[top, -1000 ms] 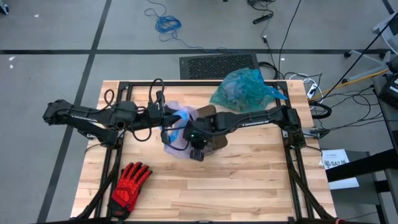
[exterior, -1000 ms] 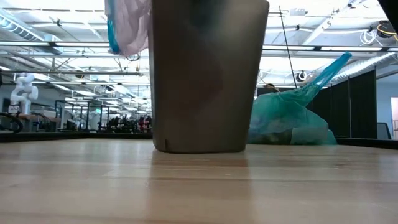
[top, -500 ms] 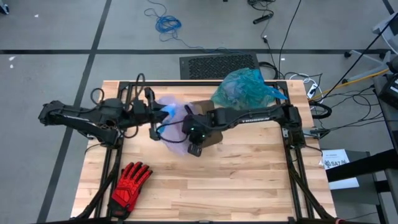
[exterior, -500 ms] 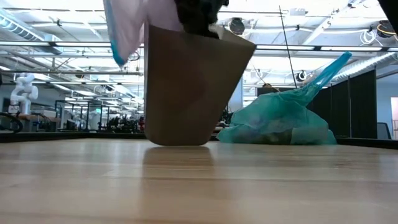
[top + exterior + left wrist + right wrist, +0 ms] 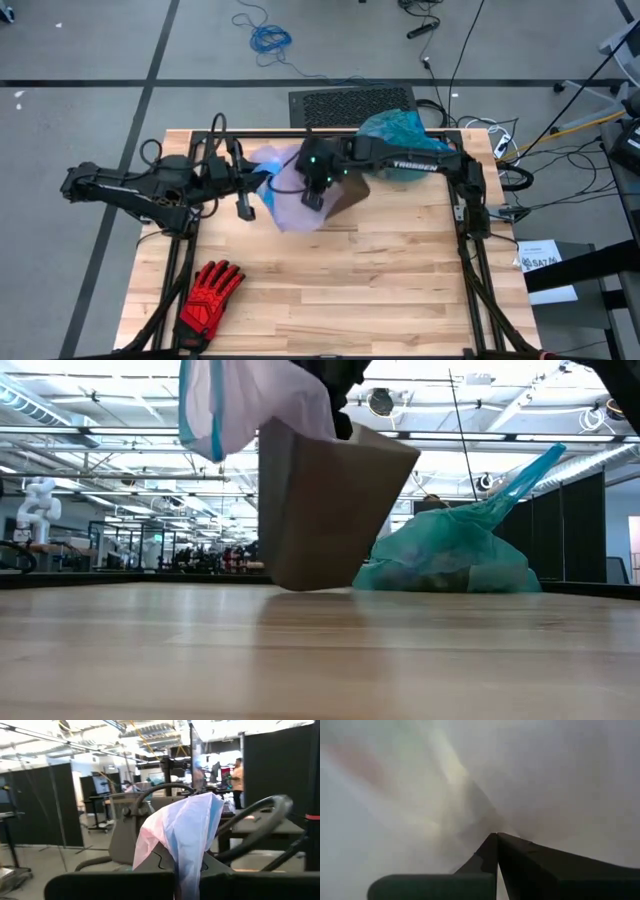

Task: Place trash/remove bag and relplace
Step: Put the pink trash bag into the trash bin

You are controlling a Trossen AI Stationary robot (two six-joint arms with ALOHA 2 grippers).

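Now both arms reach inward, jaws pinching lilac bag point(image 5: 290, 195) above tilted bin point(image 5: 330, 510).

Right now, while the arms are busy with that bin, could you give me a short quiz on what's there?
1. True or false: the brown bin is tilted.
2. What red thing lies on the table? A) glove B) cup C) towel
3. Fill in: the full bag resting on the table is ____ in colour.

Key: 1 true; 2 A; 3 green.
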